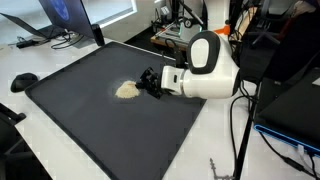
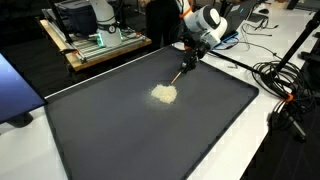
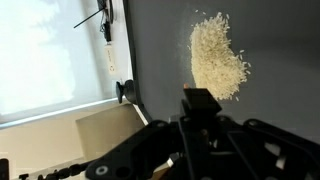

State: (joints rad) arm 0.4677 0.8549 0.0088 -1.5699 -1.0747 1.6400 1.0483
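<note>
Grain pile (image 1: 126, 90) — pale, loose, ragged at its edges — lies on the black mat (image 1: 90, 135) that covers most of the white table (image 1: 30, 68), roughly mid-mat and well away from every border. The gripper (image 1: 150, 83) is low over the mat just beside the pile, its dark fingers closed on a thin stick that reaches towards the heap. Whether the stick touches the grains, I cannot tell. In an exterior view the pile (image 2: 165, 94) shows as a light smudge with the gripper (image 2: 184, 68) slanting down towards it from the mat's far side. The wrist view puts the heap (image 3: 217, 60) right ahead of the tips (image 3: 200, 100). Cables (image 2: 285, 85) trail over the table beside the mat.
</note>
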